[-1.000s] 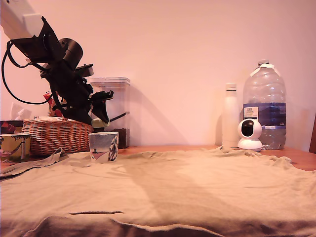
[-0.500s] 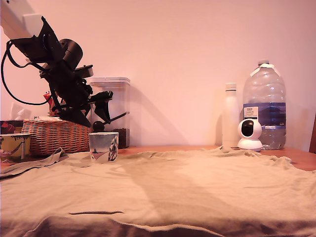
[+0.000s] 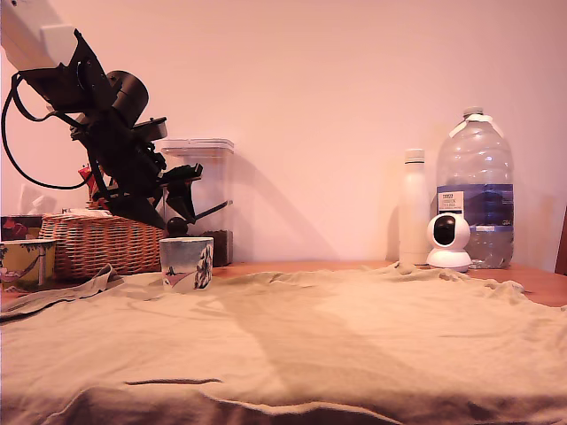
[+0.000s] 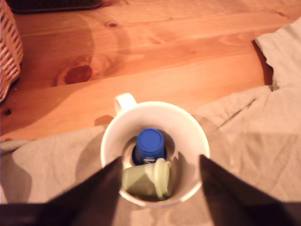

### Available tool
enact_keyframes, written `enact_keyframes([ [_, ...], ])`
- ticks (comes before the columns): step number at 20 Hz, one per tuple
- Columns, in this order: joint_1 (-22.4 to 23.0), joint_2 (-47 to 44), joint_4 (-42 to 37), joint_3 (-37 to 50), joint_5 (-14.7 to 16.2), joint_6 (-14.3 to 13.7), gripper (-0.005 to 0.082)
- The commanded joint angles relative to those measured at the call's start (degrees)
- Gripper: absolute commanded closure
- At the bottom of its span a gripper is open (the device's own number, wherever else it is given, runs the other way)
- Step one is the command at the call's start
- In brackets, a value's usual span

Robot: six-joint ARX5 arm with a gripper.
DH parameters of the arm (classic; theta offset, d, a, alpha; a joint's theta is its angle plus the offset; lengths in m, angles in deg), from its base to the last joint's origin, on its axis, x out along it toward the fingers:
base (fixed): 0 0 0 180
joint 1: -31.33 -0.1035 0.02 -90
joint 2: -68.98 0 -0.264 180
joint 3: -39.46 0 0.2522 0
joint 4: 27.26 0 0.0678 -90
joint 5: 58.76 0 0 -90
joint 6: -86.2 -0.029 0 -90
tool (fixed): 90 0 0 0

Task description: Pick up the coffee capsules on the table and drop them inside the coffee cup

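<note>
Both capsules, blue point(image 4: 149, 146) and green point(image 4: 146, 179), lie inside the cup point(image 4: 188, 127), so the pincer point(image 4: 157, 188) (jaws spread, holding nothing) should lift straight up, clear of the rim.

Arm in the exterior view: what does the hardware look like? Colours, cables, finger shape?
White upper link, then a black wrist assembly with a round black housing. A black cable loops off its side. The gripper is black; in the wrist view its fingers show as flat, dark, tapering wedges. No markings are legible.
</note>
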Motion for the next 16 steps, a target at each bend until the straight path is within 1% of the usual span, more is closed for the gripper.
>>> enact_keyframes([
  [1,0.31,0.63,-0.26,-0.24,0.52,-1.03,0.0783],
  [2,0.31,1.55,0.17,-0.24,0.63,-1.57,0.0792],
  [9,0.31,10.38,4.68,-0.24,0.52,-1.70,0.0792],
  [11,0.31,13.25,6.80,-0.24,0.24,-2.32,0.0792],
  [13,0.35,16.28,9.14,-0.24,-0.85,-3.19,0.0792],
  [16,0.37,20.90,11.04,-0.24,-2.49,-3.69,0.0792],
])
